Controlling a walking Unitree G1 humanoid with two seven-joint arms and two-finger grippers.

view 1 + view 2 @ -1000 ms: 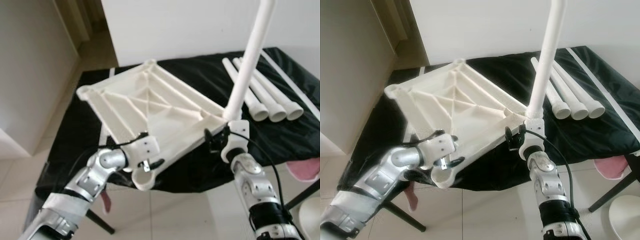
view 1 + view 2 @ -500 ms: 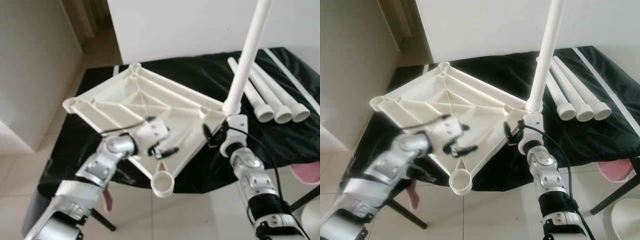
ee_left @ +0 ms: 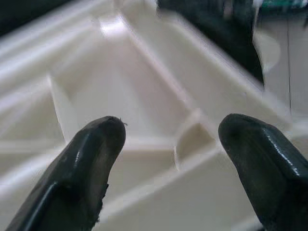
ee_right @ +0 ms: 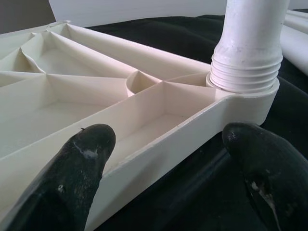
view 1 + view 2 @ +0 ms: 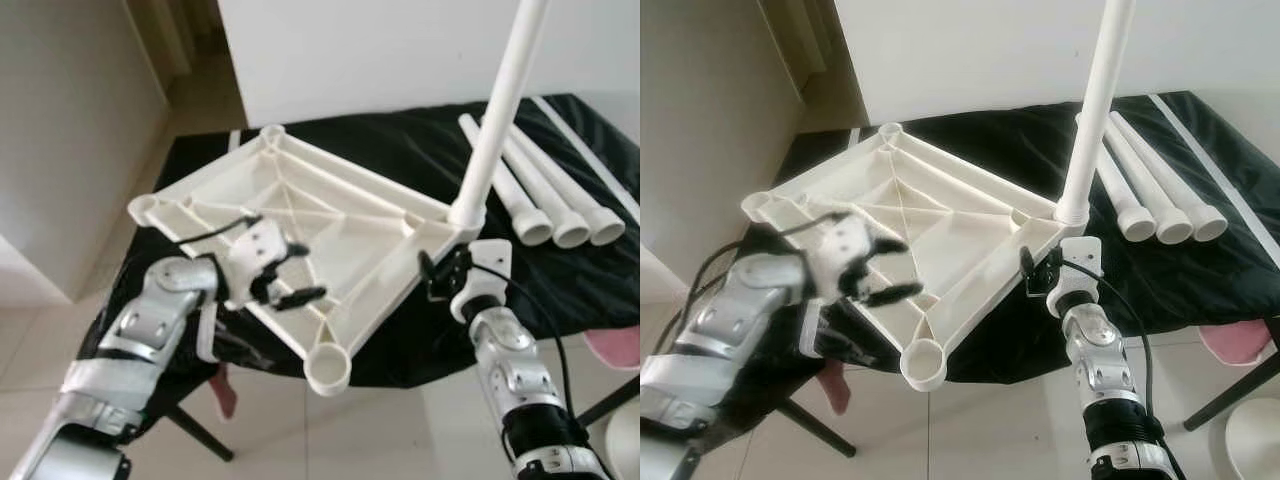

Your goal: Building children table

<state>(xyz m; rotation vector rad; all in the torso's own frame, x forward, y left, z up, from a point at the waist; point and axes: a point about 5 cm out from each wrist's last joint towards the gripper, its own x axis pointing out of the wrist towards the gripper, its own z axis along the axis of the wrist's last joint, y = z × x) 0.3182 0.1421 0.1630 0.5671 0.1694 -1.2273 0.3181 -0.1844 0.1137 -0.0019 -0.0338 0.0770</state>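
Note:
The white ribbed tabletop (image 5: 300,210) lies underside up on the black-covered table (image 5: 400,150). One white leg (image 5: 495,110) stands upright in its right corner socket (image 4: 243,94). My left gripper (image 5: 290,272) hovers open over the tabletop's near-left ribs (image 3: 144,139), holding nothing. My right gripper (image 5: 435,275) is open, just in front of the corner with the leg, its fingers (image 4: 86,159) apart from the rim. The near corner socket (image 5: 328,368) is empty and overhangs the table's front edge.
Three loose white legs (image 5: 545,190) lie side by side at the table's right, with a thin white strip (image 5: 590,150) beyond them. A pink item (image 5: 615,345) and a white stool (image 5: 1250,430) sit low on the right. A pale wall stands to the left.
My left gripper let go of the near corner and moved left over the ribs. The tabletop turned and settled flatter. My right gripper stayed by the leg's base.

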